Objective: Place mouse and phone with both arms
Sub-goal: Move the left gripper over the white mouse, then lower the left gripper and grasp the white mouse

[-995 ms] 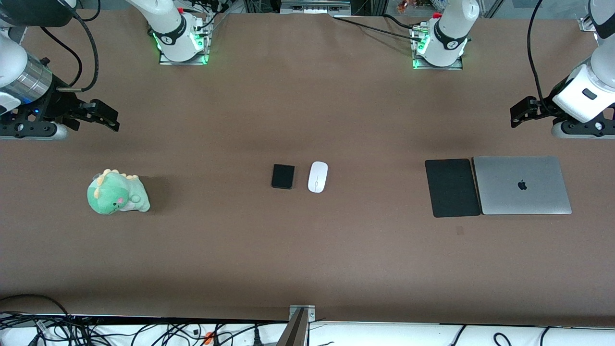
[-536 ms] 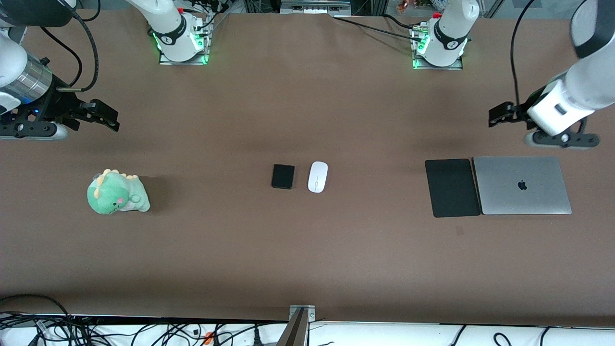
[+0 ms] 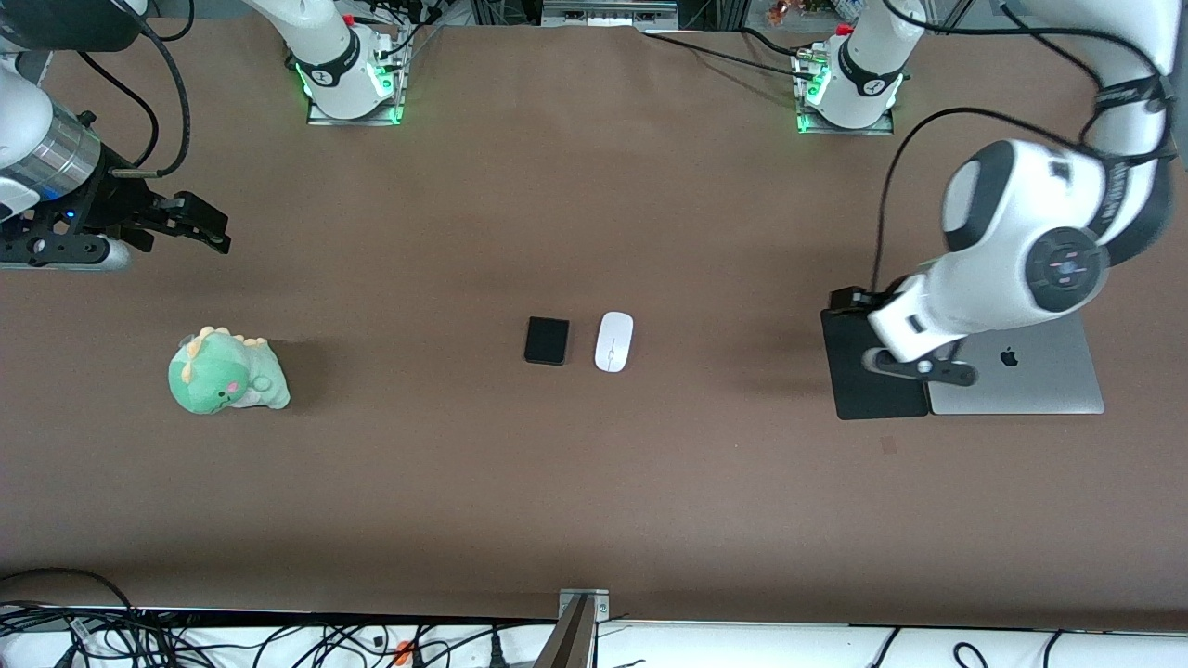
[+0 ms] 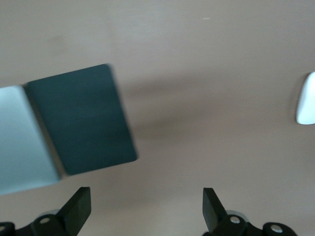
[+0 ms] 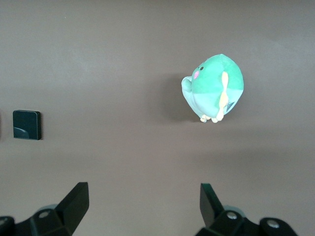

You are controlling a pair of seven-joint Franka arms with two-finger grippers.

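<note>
The white mouse (image 3: 613,341) and the small black phone (image 3: 547,340) lie side by side mid-table, the phone toward the right arm's end. My left gripper (image 3: 843,301) is over the edge of the large black pad, open and empty. In the left wrist view its open gripper (image 4: 146,209) frames bare table, and the mouse (image 4: 306,98) shows at the frame edge. My right gripper (image 3: 209,232) waits open and empty near the right arm's end. In the right wrist view the right gripper (image 5: 142,204) is open, with the phone (image 5: 26,125) at the frame edge.
A large black pad (image 3: 868,390) and a closed silver laptop (image 3: 1030,380) lie side by side toward the left arm's end; both show in the left wrist view, pad (image 4: 81,118) and laptop (image 4: 22,140). A green plush dinosaur (image 3: 225,371) sits toward the right arm's end, and shows in the right wrist view (image 5: 216,88).
My left arm has swung in from the table's end to over the laptop and the black pad, toward the middle. The right arm, mouse and phone have not moved.
</note>
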